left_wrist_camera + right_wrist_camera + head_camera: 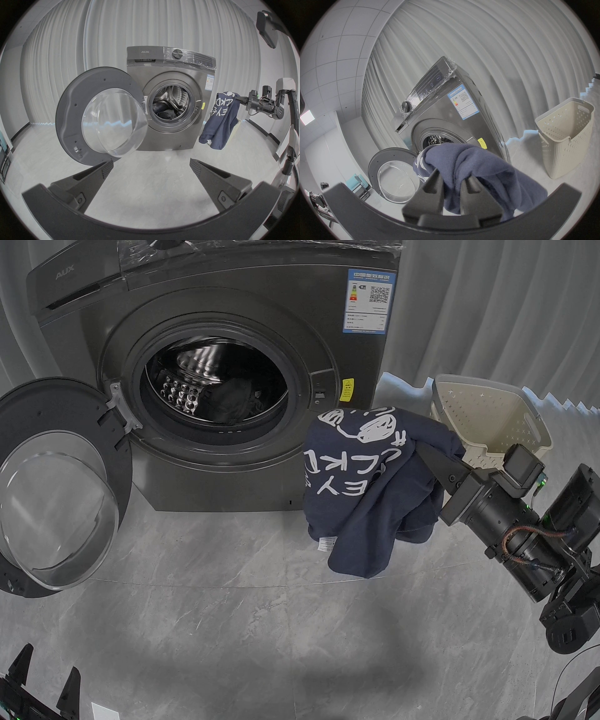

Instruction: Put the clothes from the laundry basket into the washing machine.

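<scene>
We see the navy T-shirt (365,484), printed with white lettering, hanging in the air just beside the front right corner of the washing machine (250,302), between the machine and the laundry basket (494,421). It is bunched at the top, where it is held, and drapes down in loose folds. Whether its lowest hem touches the floor (250,615) we cannot tell.

The right gripper (453,179) has its two fingers drawn close together on a fold of the shirt. The cloth is pinched between them and spills over and past the fingertips. The right arm comes in from the right, crossing in front of the basket.

The laundry basket is cream-coloured and perforated. It stands on the floor to the right of the machine, close to the pale pleated curtain (500,315) that runs behind both. Its inner walls face us in the head view.

The washing machine is a dark grey front loader. Its round door (56,484) is swung wide open to the left, with the glass bowl turned outward. Inside the shiny drum (187,377) a dark garment (231,399) lies at the bottom of the opening.

The left gripper (45,677) sits low at the near left, well apart from the shirt and the machine. Its fingers are spread wide with nothing between them, and in its own wrist view it faces the open door and the drum across the grey floor.
</scene>
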Motion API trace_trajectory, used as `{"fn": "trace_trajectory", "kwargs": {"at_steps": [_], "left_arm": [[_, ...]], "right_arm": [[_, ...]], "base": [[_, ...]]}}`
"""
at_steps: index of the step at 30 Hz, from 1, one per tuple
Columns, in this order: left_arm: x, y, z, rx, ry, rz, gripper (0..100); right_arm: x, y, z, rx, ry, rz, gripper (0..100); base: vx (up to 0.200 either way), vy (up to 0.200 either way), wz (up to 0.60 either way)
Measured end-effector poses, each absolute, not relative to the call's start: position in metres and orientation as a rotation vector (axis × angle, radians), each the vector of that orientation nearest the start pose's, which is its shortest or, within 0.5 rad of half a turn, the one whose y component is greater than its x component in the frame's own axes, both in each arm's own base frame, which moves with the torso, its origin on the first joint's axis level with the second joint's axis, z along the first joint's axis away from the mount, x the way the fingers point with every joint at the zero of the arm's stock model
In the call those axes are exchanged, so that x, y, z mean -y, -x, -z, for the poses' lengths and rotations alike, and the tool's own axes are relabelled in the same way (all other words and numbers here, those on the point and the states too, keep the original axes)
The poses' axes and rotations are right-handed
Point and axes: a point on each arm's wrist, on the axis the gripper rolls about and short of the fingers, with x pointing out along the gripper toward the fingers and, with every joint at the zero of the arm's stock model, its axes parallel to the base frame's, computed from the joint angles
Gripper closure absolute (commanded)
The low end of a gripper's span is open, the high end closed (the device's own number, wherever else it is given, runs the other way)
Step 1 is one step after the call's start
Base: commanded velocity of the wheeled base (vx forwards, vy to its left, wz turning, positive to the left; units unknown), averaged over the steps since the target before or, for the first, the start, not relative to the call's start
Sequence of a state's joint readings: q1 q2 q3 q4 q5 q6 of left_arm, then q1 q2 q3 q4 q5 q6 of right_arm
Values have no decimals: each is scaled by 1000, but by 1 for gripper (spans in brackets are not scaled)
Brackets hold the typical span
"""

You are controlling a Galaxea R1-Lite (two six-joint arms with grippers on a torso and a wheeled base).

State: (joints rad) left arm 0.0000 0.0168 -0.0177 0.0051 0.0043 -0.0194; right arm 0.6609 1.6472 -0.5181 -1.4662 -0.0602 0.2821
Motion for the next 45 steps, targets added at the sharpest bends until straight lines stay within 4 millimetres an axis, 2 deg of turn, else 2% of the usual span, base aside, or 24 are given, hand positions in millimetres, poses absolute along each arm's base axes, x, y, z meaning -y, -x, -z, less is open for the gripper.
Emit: {"fn": "trace_trajectory", "kwargs": {"at_steps": [9, 15, 21, 45], "left_arm": [[0, 23, -80, -3, 20, -3, 0], [0, 23, -80, -4, 20, -3, 0], [0, 23, -80, -4, 20, -4, 0], [0, 23, -80, -3, 18, -4, 0]], "right_arm": [[-159, -209, -207, 235, -393, -633, 100], [-159, -209, -207, 232, -392, -634, 100], [-158, -209, -206, 229, -391, -632, 100], [-163, -211, -202, 213, -389, -634, 100]], "base": [[0, 200, 0], [0, 0, 0], [-200, 0, 0], [0, 0, 0]]}}
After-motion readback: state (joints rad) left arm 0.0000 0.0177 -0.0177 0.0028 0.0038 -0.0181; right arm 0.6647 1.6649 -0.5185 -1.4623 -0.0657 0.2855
